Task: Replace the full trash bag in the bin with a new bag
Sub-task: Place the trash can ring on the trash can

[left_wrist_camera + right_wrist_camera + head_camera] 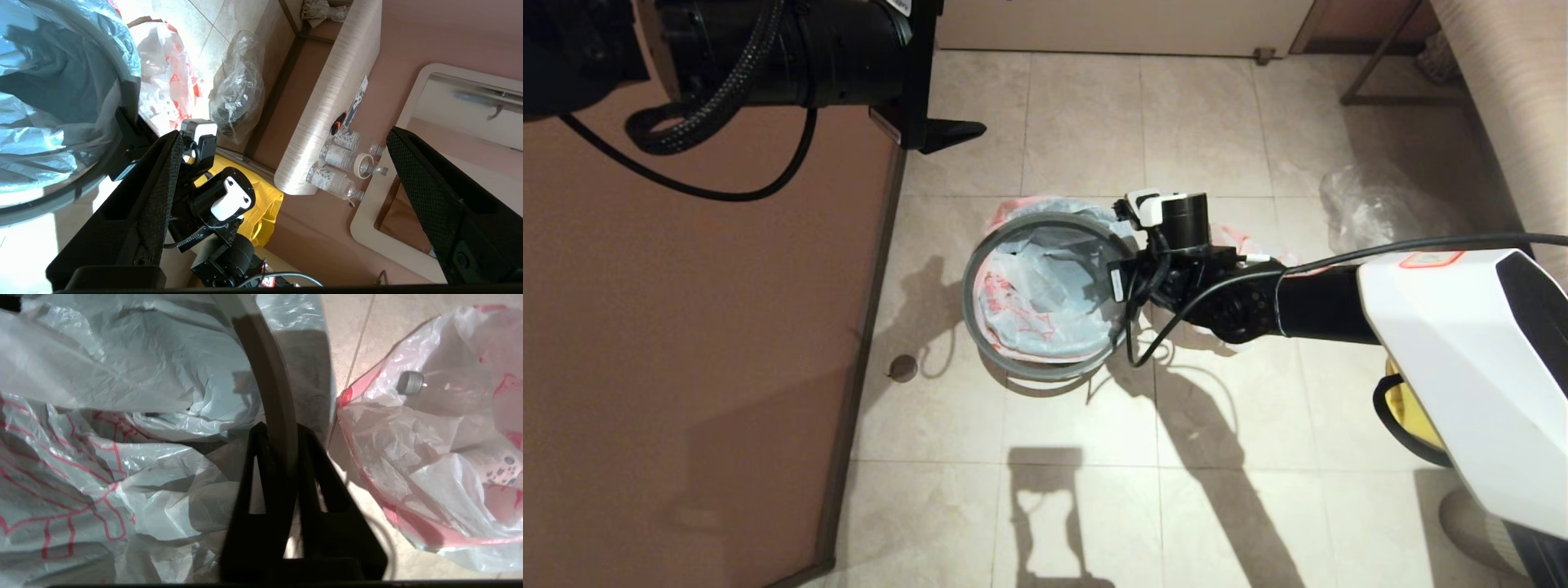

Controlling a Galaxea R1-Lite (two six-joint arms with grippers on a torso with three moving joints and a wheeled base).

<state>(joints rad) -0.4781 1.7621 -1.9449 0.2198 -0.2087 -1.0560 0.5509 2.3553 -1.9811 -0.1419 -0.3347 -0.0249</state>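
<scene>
At bin's right edge: right gripper [282,445] pinches grey ring [980,253] over new bag [1045,286]; left gripper [282,171] wide, raised, farther.

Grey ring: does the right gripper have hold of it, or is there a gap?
Touching. In the right wrist view the right gripper has its two black fingers closed on either side of the grey ring, no gap showing, above the new bag.
</scene>
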